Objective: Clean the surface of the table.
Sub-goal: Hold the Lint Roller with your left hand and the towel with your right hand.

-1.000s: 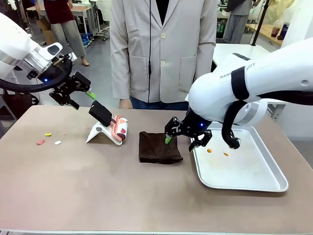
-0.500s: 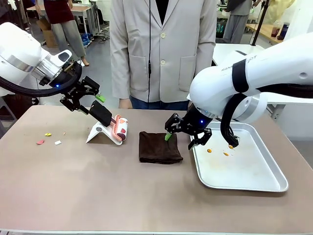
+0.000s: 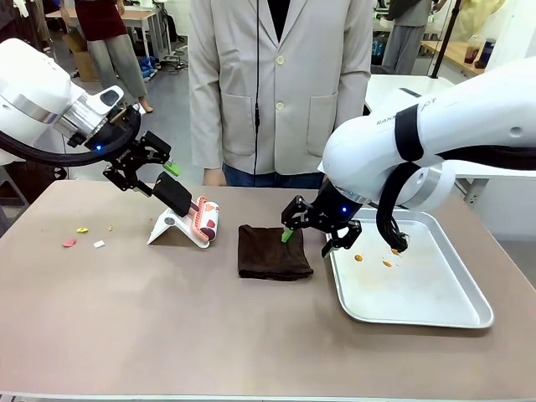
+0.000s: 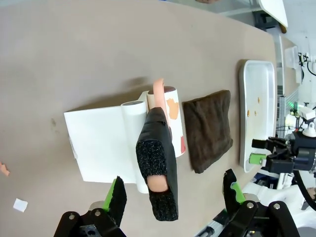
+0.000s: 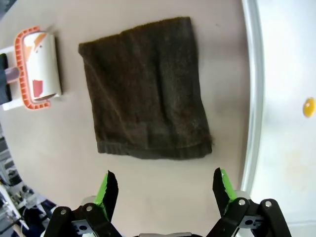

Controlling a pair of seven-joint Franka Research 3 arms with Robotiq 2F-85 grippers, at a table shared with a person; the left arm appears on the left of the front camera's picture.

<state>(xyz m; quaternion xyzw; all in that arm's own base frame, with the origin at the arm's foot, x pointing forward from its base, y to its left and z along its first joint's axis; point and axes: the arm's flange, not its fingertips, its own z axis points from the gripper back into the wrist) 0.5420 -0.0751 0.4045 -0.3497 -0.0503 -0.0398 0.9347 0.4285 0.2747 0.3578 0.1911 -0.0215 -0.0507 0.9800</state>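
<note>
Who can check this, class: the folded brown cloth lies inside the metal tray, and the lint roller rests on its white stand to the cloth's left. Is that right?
One thing is wrong: the brown cloth lies on the table, beside the metal tray, not inside it, as the front view shows. The lint roller does rest on its white stand to the cloth's left.
</note>
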